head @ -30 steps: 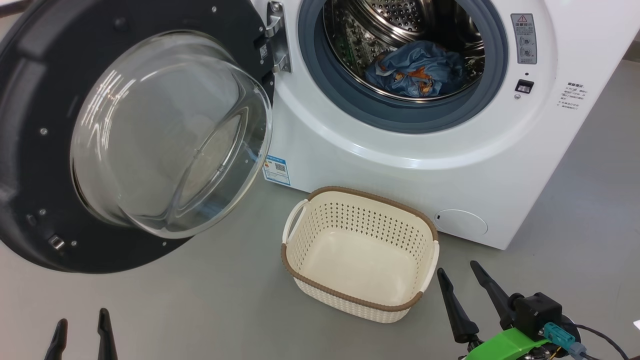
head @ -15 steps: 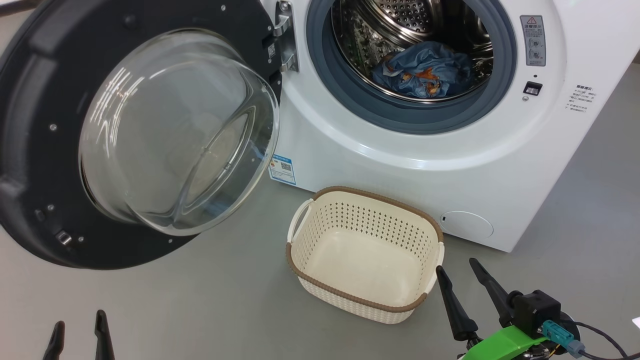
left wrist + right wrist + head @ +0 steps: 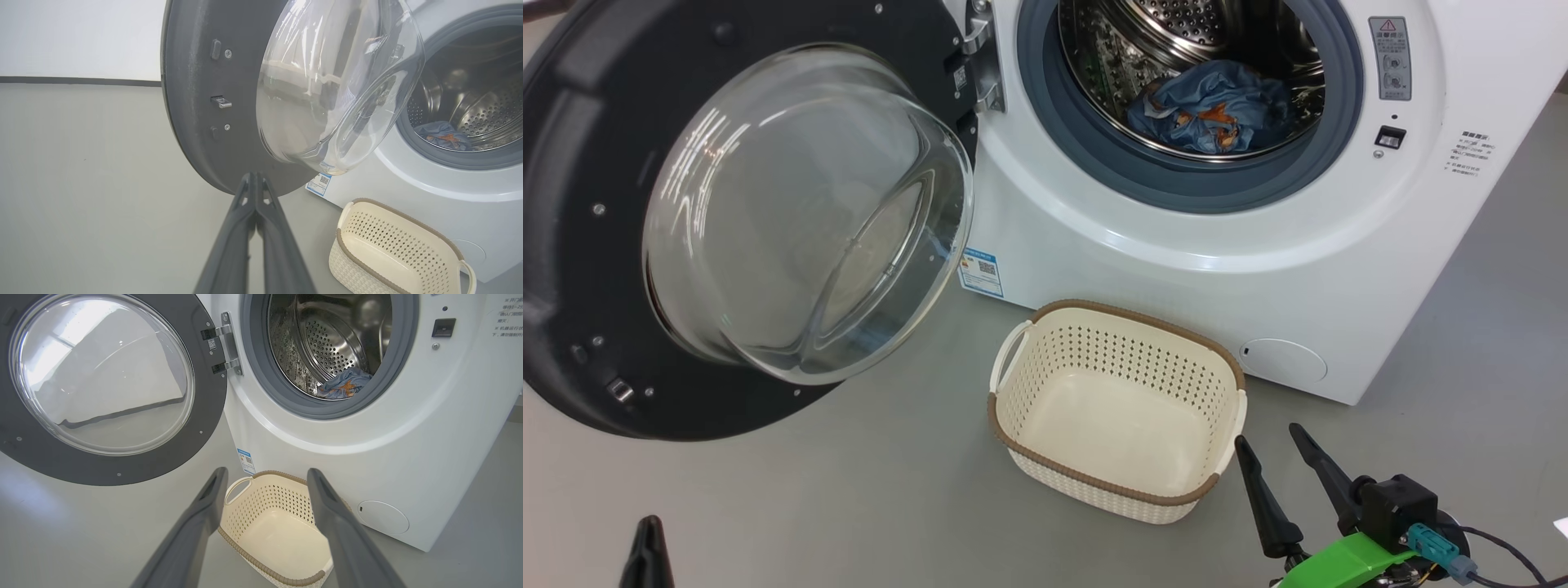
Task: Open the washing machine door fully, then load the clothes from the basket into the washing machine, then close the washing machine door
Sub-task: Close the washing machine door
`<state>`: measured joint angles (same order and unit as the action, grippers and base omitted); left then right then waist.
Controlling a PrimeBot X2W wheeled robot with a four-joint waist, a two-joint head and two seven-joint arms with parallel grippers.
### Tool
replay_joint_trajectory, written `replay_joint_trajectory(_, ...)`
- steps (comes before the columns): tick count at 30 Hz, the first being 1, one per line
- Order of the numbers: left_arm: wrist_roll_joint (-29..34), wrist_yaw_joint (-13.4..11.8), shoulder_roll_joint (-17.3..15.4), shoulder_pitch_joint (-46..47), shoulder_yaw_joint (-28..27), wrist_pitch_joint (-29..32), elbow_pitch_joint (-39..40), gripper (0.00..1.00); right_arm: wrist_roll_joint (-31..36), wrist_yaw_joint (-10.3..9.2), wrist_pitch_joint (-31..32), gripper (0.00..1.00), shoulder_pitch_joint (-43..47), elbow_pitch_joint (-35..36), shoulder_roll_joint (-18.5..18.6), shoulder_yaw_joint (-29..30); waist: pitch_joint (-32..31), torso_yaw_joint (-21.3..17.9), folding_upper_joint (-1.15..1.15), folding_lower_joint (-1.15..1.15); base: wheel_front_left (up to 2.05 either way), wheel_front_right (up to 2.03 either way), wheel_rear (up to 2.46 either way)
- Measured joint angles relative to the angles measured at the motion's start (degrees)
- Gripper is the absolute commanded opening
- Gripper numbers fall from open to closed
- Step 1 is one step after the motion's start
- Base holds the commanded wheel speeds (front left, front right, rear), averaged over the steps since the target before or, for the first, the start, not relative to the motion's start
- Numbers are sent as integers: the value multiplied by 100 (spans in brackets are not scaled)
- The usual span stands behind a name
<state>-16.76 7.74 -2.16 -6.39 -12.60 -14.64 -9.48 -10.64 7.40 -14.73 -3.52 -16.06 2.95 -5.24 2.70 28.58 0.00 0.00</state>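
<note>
Laundry area: washing machine (image 3: 1258,269), basket (image 3: 1127,358)

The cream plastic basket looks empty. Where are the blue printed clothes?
Head view, upper right: the light blue printed clothes lie low inside the perforated steel drum.

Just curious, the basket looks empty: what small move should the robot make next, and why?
Probably swing the closed left gripper behind the door to push it shut: the basket is empty, clothes lie in the drum, door wide open.

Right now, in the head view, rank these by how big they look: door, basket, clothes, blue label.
1. door
2. basket
3. clothes
4. blue label
The door swings toward the camera, so nearness adds to its lead.
</note>
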Motion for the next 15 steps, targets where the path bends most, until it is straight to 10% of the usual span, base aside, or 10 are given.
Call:
replay_joint_trajectory(10,-666,0,-176,429,-525,0,80,0,-1,0,0,100,-3,-20,1,-10,10,-42,0,0,0,0,0)
replay_joint_trajectory(15,-1617,0,-961,1081,-891,0,-20,0,-11,0,0,100,-4,-26,1,-42,-12,-103,0,0,0,0,0)
